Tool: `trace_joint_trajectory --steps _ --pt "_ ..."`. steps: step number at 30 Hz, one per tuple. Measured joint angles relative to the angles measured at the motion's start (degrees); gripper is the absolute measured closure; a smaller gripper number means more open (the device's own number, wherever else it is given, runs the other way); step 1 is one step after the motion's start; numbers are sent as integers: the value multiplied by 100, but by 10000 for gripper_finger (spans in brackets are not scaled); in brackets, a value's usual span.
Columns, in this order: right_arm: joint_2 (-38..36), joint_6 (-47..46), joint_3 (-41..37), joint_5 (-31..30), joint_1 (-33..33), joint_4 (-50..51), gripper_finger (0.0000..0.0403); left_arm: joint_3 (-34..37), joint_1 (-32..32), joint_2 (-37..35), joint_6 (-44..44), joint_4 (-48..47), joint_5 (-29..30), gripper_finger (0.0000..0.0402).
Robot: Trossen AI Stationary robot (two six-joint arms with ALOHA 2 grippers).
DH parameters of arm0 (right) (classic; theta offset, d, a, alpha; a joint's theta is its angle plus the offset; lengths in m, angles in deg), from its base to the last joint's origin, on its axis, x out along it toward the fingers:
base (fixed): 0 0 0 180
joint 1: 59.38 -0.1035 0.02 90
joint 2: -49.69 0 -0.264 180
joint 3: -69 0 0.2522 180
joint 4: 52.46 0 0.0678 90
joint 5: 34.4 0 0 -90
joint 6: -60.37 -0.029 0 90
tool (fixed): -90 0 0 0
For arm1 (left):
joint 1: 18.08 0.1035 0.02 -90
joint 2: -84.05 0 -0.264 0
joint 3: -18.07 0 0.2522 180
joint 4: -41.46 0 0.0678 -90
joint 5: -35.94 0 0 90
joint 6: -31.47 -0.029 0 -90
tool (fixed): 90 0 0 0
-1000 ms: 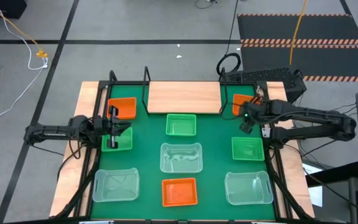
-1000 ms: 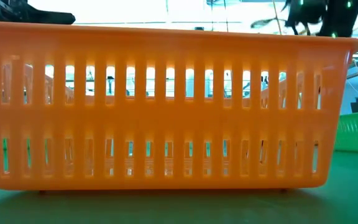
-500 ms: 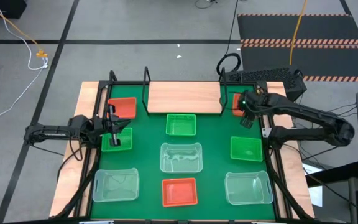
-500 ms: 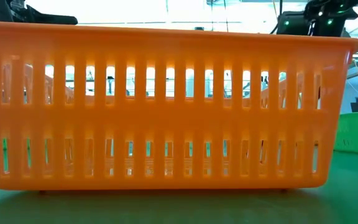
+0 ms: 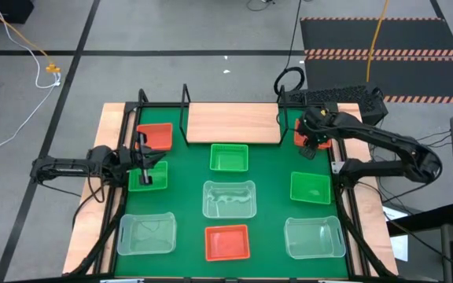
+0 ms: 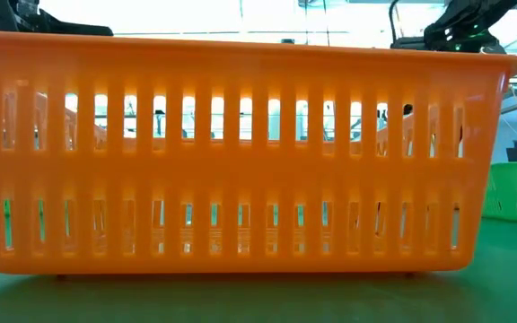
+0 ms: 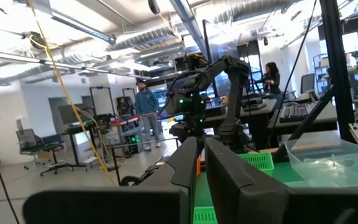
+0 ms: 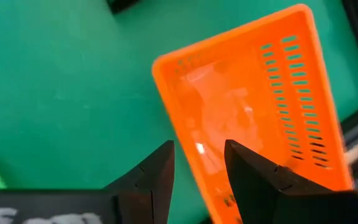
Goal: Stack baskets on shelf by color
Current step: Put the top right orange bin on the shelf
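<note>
My right gripper (image 5: 309, 145) (image 8: 197, 152) hangs open, pointing steeply down over a red basket (image 5: 300, 132) (image 8: 247, 112) that stands on the green mat (image 5: 270, 177) at the far right, beside the shelf (image 5: 233, 122). Its fingers are above the basket's near end and touch nothing. My left gripper (image 5: 152, 161) (image 7: 201, 149) waits slightly open at the table's left, over a green basket (image 5: 148, 177) and next to a second red basket (image 5: 155, 136). The shelf's wooden board is bare.
On the mat also stand a green basket (image 5: 229, 157), a clear one (image 5: 229, 198), a green one (image 5: 311, 187), and along the near edge a clear one (image 5: 146, 233), a red one (image 5: 226, 242) (image 6: 240, 152) and a clear one (image 5: 314, 237). Black frame posts stand around the table.
My right gripper has moved toward the table's far edge and a little down, coming over the far-right red basket; its fingers stay open. The green basket at the right has shifted slightly to the left; the other baskets have not moved.
</note>
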Motion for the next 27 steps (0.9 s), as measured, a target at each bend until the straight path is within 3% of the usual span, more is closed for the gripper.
trace_joint_trajectory --steps 15,27 --pt "580 419 -1 45 285 -188 265 0 0 2 -3 -118 -2 364" --pt "443 564 -6 170 283 -243 266 0 1 2 -7 -218 2 364"
